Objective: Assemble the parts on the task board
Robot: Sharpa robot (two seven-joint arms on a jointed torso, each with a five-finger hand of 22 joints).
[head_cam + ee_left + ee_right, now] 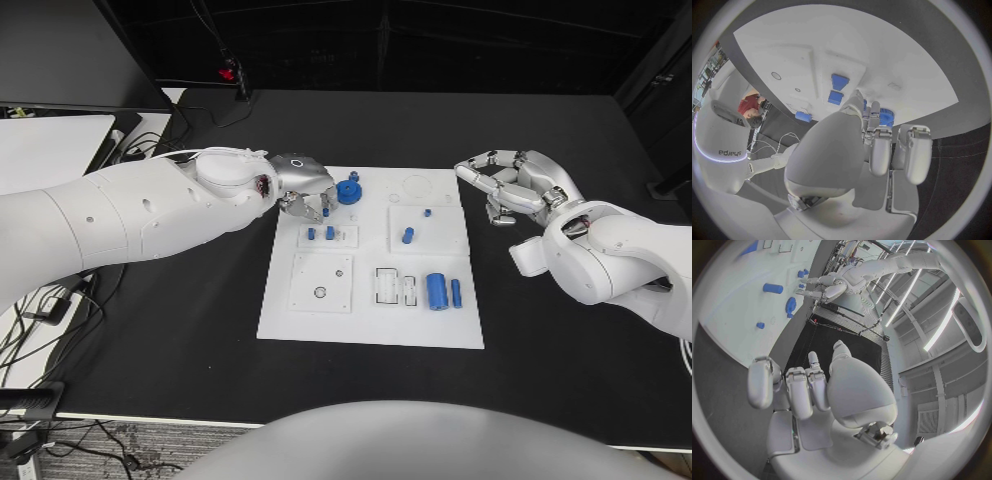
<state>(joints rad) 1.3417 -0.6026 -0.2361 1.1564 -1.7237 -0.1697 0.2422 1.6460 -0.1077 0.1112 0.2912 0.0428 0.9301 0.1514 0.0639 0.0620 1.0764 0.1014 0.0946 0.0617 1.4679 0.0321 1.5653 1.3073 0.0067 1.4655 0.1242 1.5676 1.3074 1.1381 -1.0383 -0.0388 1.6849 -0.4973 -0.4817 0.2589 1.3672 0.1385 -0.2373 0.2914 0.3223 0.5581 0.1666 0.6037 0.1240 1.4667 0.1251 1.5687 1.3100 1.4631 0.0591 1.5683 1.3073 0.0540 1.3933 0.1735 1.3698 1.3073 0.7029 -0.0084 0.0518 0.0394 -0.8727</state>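
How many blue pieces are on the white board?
9 visible blue parts: gear, two pegs, small ones, two cylinders. The left hand may hide more.

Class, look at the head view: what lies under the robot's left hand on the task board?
Under the left hand you see the white task board and a blue gear-like part beside its fingertips. Whatever lies directly beneath the palm is covered.

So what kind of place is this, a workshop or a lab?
Most likely a robotics lab: a black table holds a white task board with small blue parts, loose cables trail at the table's edge, and long strip lights hang overhead.
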